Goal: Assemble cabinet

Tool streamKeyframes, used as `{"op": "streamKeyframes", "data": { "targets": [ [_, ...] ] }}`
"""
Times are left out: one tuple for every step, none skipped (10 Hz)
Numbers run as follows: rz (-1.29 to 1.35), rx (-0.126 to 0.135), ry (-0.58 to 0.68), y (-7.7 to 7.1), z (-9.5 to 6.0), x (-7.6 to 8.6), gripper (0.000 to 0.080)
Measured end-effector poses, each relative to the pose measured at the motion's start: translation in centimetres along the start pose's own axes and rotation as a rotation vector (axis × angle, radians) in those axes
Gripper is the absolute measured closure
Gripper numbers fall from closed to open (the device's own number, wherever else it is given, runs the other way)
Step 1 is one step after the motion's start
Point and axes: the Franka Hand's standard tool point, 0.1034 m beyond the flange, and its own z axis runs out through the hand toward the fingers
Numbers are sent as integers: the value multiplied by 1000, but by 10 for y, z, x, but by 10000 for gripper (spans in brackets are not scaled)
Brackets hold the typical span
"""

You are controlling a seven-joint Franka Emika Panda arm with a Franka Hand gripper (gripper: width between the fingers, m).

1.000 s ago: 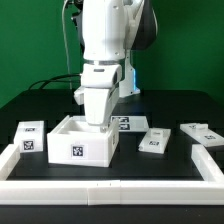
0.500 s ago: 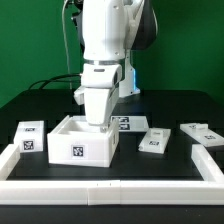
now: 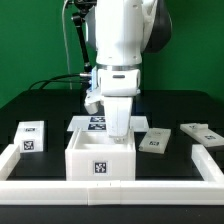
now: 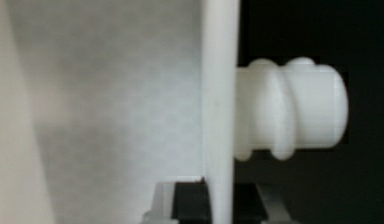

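And the cabinet (image 3: 100, 158) has moved: half a second ago it sat toward the exterior view's left, and now it stands nearer the camera and further right, just behind the low border wall (image 3: 110, 189), its front tag facing squarely out. The arm has swung right with it. The gripper (image 3: 120, 131) is still on the box's far rim. In the wrist view the dark pads (image 4: 176, 201) sit on either side of a thin white wall, so the fingers are closed narrowly on that cabinet wall. A ridged white round piece (image 4: 288, 108) shows just beside the wall; what it belongs to I cannot tell. Behind the box, more of the marker board (image 3: 97, 123) is uncovered than before. The loose drawer blocks have not budged: one on the exterior view's left (image 3: 30, 135), two on its right (image 3: 155, 142) (image 3: 200, 133), the nearer of those two now close beside the box.
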Motion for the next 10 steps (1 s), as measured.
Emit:
{"op": "streamKeyframes", "data": {
  "targets": [
    [1,1,0,-1,0,-1,765],
    [1,1,0,0,0,-1,765],
    [2,0,0,0,0,-1,765],
    [1,0,0,0,0,0,765],
    [-5,-3,4,2,0,6,765],
    [-22,-7,10,8,0,19,765],
    [-44,-11,14,13,0,32,765],
    [-52,-15,19,16,0,44,765],
    [-60,-20,24,20,0,57,765],
    [-64,-22,27,24,-1,67,765]
  ]
}}
